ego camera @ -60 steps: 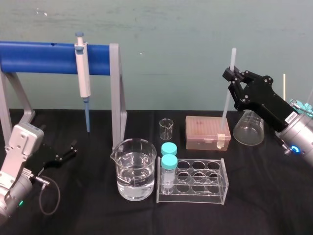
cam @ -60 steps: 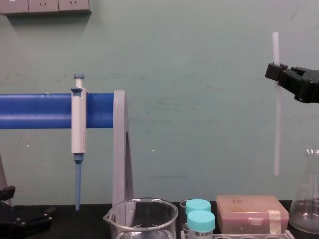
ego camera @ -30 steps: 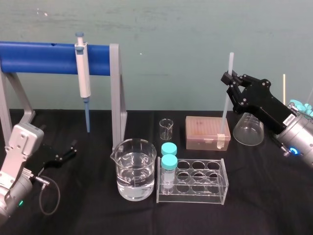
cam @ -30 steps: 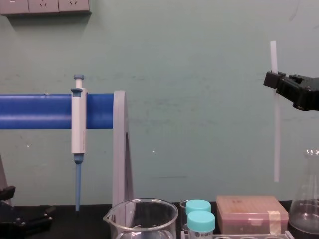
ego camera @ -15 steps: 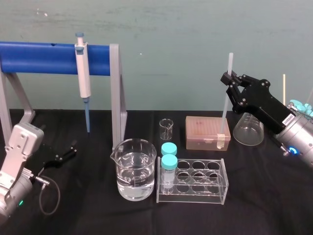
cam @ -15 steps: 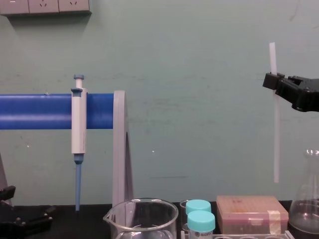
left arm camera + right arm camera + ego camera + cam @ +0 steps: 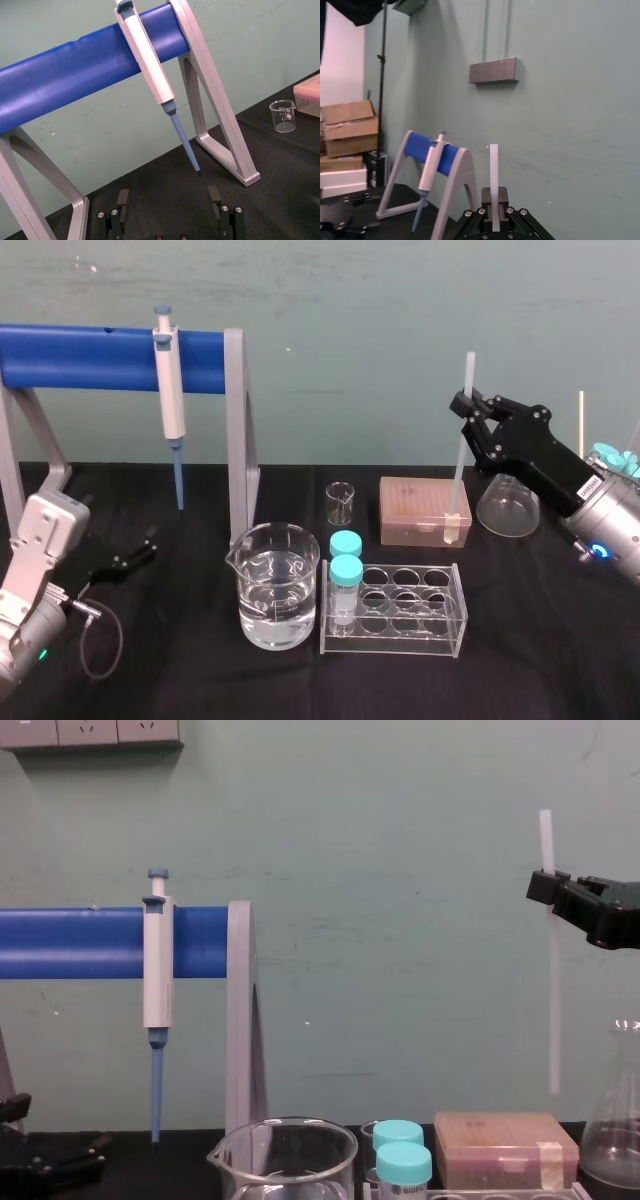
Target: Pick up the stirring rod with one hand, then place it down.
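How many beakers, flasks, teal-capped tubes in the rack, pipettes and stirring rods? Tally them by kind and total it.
Beakers: 2 (large beaker, small beaker)
Flask: 1
Teal-capped tubes: 2 (front tube, back tube)
Pipette: 1
Stirring rod: 1, held in the right gripper
Total: 7

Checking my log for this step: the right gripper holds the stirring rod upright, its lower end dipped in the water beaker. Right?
Not quite. The right gripper holds the stirring rod upright, but its lower end hangs in the air, well off to the side of the beaker, as the chest view shows.
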{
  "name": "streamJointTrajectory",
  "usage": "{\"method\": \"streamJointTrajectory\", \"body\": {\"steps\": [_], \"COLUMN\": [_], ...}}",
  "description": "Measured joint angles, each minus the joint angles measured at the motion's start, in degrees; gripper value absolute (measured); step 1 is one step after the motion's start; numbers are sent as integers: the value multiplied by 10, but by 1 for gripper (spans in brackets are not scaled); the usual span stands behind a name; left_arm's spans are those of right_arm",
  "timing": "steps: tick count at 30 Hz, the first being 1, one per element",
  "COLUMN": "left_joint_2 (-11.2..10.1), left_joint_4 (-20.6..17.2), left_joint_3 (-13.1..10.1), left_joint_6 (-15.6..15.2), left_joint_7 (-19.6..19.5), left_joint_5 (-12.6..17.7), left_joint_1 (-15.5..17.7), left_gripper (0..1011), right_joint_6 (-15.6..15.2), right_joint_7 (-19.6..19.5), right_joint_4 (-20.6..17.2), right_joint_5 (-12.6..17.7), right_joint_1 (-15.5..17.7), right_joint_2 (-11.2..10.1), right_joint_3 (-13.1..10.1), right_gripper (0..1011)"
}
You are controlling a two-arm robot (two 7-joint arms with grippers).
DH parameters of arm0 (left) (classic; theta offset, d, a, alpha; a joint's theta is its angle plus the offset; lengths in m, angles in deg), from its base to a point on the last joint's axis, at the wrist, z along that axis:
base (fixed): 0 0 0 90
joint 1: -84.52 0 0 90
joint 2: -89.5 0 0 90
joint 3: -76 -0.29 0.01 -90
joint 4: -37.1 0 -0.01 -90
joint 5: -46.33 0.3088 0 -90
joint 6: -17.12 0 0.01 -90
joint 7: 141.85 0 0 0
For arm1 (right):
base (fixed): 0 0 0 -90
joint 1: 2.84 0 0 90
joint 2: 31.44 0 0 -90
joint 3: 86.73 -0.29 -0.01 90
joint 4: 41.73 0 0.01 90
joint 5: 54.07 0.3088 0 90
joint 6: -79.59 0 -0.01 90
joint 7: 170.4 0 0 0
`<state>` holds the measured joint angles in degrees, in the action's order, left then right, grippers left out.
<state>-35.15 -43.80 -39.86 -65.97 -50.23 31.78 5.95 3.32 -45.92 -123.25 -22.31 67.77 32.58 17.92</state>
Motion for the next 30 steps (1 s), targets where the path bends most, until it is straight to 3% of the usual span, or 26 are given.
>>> {"method": "streamJointTrajectory", "body": {"steps": [9, 17, 30], "left_joint_2": [0, 0, 0], "left_joint_4": [0, 0, 0], "left_joint_3": [0, 0, 0], "left_joint_6": [0, 0, 0], "left_joint_7": [0, 0, 0], "left_joint_5": [0, 0, 0], "left_joint_1": [0, 0, 0], "left_gripper": [1000, 1000, 1000], "right_joint_6": [13, 21, 36], "right_joint_7": [85, 121, 125], "right_joint_4": [-17, -25, 8], "right_joint_5": [49, 81, 67], "right_joint_1": [22, 45, 53], "right_joint_2": [-33, -55, -61], "right_joint_3": [9, 15, 39], "right_gripper": [70, 70, 70]}}
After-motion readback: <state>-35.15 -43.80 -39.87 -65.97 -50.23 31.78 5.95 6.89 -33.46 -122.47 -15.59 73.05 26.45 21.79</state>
